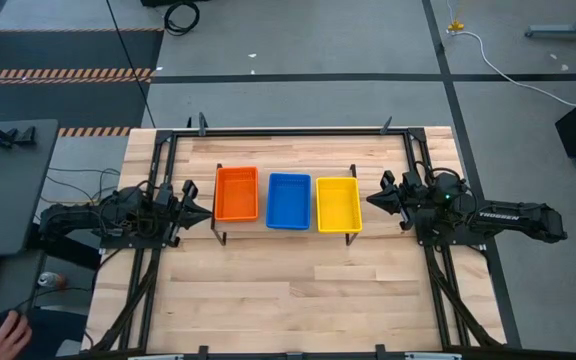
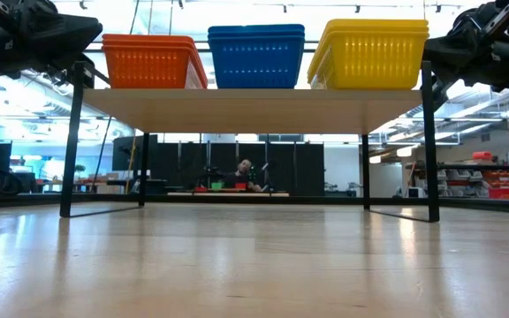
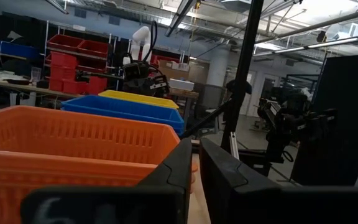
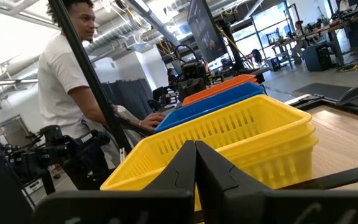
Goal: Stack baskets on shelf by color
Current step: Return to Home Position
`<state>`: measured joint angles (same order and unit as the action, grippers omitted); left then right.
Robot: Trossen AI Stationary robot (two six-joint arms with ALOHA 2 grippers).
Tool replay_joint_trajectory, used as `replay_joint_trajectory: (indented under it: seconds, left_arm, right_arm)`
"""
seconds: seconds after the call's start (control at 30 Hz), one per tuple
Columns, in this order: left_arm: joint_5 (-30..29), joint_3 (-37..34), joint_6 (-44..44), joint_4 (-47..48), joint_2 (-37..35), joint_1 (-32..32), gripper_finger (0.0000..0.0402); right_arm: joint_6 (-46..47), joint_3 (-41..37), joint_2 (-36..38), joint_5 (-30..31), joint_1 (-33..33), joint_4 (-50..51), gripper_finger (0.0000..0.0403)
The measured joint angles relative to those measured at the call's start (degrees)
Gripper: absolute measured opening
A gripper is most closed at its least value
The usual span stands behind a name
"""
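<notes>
Three stacks of mesh baskets stand side by side on the shelf: orange at the left, blue in the middle, yellow at the right. Each stack rests by its bottom on the light-wood board. My left gripper hovers just left of the orange stack, fingers nearly together with a thin gap, empty. My right gripper hovers just right of the yellow stack, shut and empty.
The shelf's thin black legs stand on the wooden tabletop. A black frame borders the table. A person stands beyond the table's left side; a hand rests at a desk.
</notes>
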<state>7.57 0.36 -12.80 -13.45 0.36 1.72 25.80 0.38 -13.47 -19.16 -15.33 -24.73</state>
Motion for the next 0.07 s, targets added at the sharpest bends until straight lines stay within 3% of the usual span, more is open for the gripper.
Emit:
replay_joint_trajectory:
  seconds: [0.07]
  left_arm:
    - [0.00,0.00,0.02,0.00,0.00,0.00,0.0038]
  right_arm:
    - [0.00,0.00,0.00,0.00,-0.02,0.00,0.0009]
